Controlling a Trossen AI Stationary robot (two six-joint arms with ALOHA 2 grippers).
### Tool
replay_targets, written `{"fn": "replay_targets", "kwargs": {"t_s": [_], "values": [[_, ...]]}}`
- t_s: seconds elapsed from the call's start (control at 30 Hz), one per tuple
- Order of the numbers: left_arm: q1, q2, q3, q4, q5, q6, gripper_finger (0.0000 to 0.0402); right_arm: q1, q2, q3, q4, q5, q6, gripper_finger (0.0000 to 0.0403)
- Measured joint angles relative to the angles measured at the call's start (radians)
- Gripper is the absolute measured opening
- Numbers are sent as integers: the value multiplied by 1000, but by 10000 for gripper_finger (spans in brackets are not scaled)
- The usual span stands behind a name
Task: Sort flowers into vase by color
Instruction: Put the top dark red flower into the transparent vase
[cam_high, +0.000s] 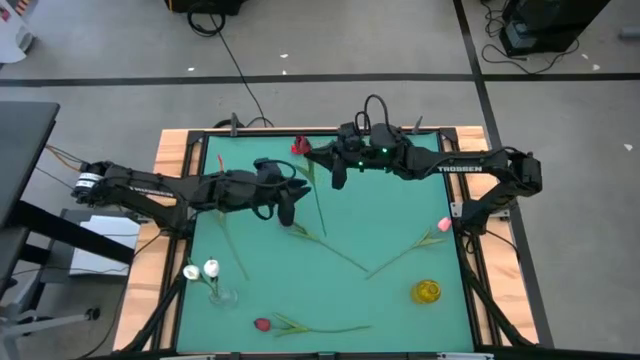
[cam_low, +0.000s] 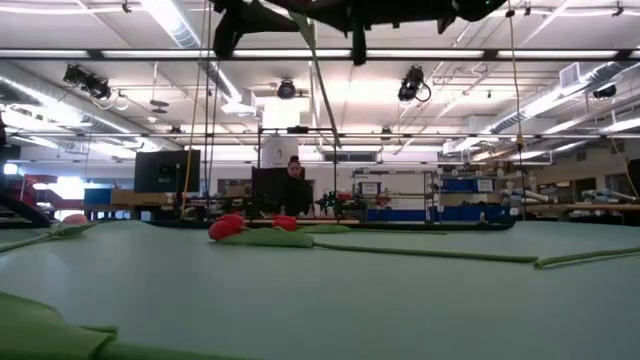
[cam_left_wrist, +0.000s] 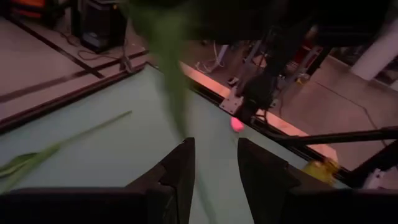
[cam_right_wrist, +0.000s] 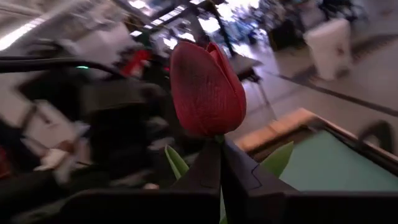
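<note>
The right tool (cam_right_wrist: 219, 163) is clenched on the stem of a red tulip (cam_right_wrist: 206, 89), just under its head, holding it above the table (cam_high: 390, 230) near the far edge. The stem hangs down between the released fingers (cam_left_wrist: 179, 169) of the left tool (cam_left_wrist: 214, 165), beside it at mid-table

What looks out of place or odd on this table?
Nothing looks spilled or damaged. The right gripper holds a red tulip just below its head, stem dangling past the open left gripper. Other tulips lie loose on the green mat.
</note>
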Motion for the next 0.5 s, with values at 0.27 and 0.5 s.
{"fn": "replay_targets", "kwargs": {"t_s": [0.27, 0.5], "values": [[45, 1, 0, 21, 2, 32, 126, 16, 0, 0, 117, -27, -5, 5], [48, 1, 0, 66, 47, 125, 123, 18, 0, 0, 137, -24, -3, 5]]}}
